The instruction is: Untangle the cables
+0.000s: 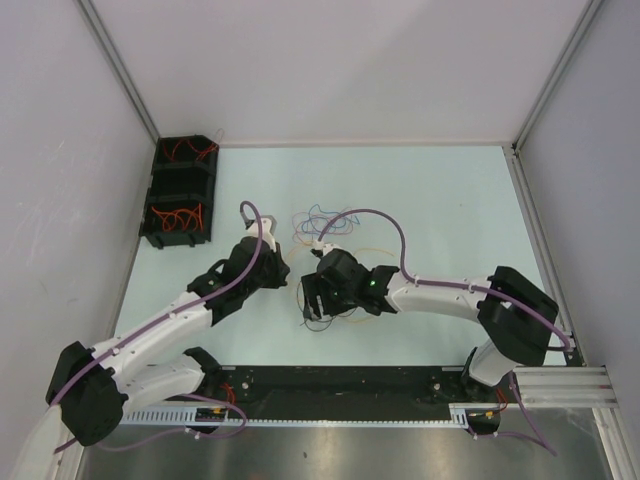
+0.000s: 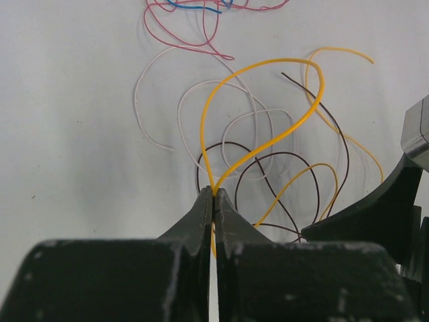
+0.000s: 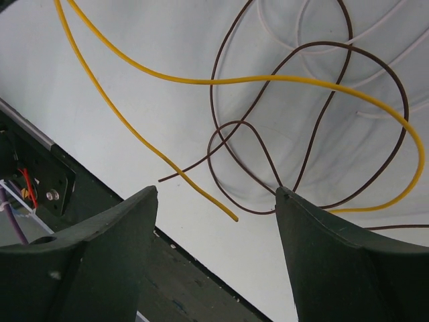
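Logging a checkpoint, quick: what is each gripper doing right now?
Left gripper: closed, pinching the yellow cable.
Right gripper: open, holding nothing.

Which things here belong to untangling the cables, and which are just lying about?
Job in hand: yellow cable, pinched in the shut left gripper; brown cable; white cables; open right gripper.
Lying about: black bins holding orange wires; mauve hoses.
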Robot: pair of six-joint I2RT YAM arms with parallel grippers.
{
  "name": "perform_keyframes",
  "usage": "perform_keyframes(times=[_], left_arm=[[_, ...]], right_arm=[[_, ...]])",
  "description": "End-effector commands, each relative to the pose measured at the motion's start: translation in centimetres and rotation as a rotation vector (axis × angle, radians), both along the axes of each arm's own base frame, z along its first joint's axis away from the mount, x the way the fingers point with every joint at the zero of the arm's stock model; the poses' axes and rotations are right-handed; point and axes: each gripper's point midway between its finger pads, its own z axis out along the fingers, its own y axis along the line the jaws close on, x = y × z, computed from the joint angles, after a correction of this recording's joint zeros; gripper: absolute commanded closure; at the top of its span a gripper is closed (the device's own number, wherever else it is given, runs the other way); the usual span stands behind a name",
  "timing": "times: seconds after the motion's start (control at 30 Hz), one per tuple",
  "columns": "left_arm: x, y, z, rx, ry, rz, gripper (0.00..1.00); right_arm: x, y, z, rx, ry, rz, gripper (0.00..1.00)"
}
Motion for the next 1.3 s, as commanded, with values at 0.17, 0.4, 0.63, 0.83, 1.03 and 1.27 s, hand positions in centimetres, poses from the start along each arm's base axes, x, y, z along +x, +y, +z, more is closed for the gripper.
perform_keyframes(times=[0.17,0.4,0.63,0.83,1.03,1.27], left_arm=[[0.6,0.2,1.1,-0.003,-0.048,0.014,1.0],[0.6,0.3,1.1,0.001,-0.048,0.019,1.0],[0.7,0.3,1.3,0.005,-0.046,0.02,1.0],[0.9,0.2,1.6,0.005,-0.046,0.025,1.0],[1.8,0.3,3.9,0.023,-0.074,0.039,1.0],[5.4,3.5,10.8,0.127,-0.166,0.153,1.0]], right_arm=[[2.2,0.1,-0.8,-0.051,-0.082,-0.018,0.26],[1.9,0.1,-2.5,-0.091,-0.068,-0.007,0.33],[2.1,-0.9,-2.9,-0.141,-0.081,-0.02,0.38],[1.6,-0.8,-3.9,-0.15,-0.053,-0.001,0.54],[1.1,-0.9,-4.6,-0.176,-0.055,0.011,0.83],[1.8,-2.7,-2.4,-0.203,-0.118,-0.029,1.0]])
